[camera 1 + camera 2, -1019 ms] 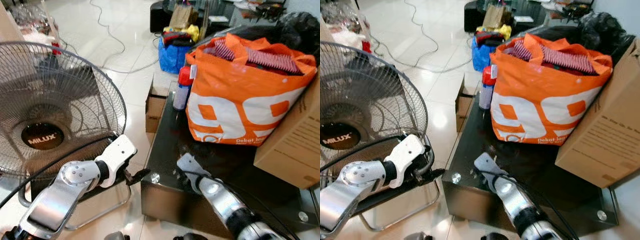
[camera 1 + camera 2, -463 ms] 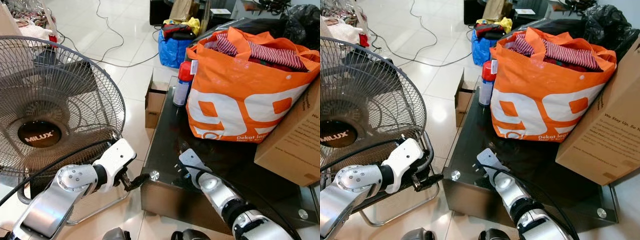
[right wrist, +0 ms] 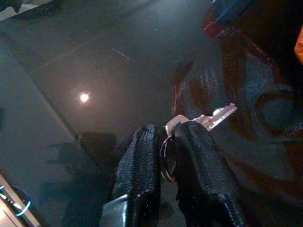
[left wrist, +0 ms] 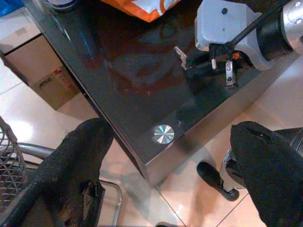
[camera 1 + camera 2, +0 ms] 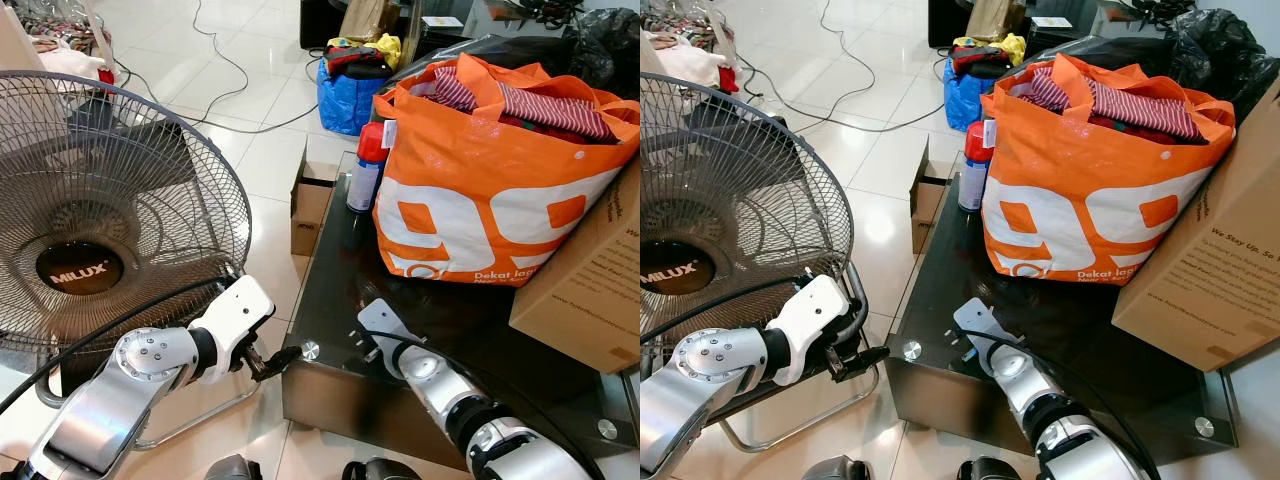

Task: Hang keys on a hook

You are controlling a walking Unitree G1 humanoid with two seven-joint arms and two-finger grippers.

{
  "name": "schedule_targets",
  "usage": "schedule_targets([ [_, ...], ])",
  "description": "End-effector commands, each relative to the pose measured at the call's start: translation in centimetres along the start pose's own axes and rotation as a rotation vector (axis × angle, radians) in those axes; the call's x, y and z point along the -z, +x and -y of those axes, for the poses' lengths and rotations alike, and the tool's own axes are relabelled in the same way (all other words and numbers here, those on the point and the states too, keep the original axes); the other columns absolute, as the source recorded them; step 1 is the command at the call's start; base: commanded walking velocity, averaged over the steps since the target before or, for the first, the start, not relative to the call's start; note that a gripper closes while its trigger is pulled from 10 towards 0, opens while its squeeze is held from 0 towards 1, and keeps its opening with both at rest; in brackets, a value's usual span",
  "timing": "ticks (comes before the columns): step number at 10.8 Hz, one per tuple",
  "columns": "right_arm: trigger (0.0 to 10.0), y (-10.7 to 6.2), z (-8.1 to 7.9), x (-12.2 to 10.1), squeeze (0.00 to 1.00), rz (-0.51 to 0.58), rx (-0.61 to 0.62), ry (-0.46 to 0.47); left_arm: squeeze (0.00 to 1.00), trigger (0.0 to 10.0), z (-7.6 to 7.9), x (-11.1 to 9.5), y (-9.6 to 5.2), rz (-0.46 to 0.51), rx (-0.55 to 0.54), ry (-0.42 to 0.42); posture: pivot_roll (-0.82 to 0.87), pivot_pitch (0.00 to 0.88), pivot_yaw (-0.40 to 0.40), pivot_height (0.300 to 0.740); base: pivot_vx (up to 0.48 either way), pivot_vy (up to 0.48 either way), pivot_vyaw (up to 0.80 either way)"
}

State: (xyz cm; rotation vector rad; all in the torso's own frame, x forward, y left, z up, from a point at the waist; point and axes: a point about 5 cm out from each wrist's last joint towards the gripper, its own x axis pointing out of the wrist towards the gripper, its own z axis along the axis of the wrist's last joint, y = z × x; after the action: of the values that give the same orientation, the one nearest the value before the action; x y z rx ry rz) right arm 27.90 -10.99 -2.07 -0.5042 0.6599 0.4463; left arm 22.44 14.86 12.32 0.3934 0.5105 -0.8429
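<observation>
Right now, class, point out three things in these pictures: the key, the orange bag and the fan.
key [image 3: 218, 116], right wrist view, on its silver blade.
orange bag [image 5: 480, 215], left eye view, on its printed front.
fan [image 5: 78, 271], left eye view, on its centre badge.

The right gripper [image 3: 169, 156] pinches a silver key [image 3: 208, 119] and its ring [image 3: 165, 158] between two black fingers [image 3: 137, 165], just above a dark glass tabletop [image 3: 94, 56]. A bright spot of light and reddish reflections glint on the glossy surface around the key's blade.
</observation>
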Motion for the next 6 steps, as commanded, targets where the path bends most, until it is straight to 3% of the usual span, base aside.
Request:
schedule_targets([
  [1, 0.0, -0.3, 0.7, 1.6, 0.00, -0.070, 0.015, 0.020, 0.62, 10.0, 0.1, -0.3, 0.2, 0.008, 0.005, 0.012, -0.03, 0.098, -0.059, 0.740, 0.000, 0.000, 0.00],
  [4, 0.0, -0.3, 1.1, 1.7, 0.00, -0.067, 0.022, 0.048, 0.62, 10.0, -0.1, -0.5, 0.5, 0.016, 0.004, 0.016, -0.04, 0.084, -0.056, 0.740, 0.000, 0.000, 0.00],
  [6, 0.0, -0.4, 2.3, -0.2, 0.00, 0.029, 0.001, 0.108, 0.62, 10.0, -0.4, -0.7, 0.8, 0.033, -0.021, 0.015, -0.04, 0.019, -0.058, 0.740, 0.000, 0.000, 0.00],
])
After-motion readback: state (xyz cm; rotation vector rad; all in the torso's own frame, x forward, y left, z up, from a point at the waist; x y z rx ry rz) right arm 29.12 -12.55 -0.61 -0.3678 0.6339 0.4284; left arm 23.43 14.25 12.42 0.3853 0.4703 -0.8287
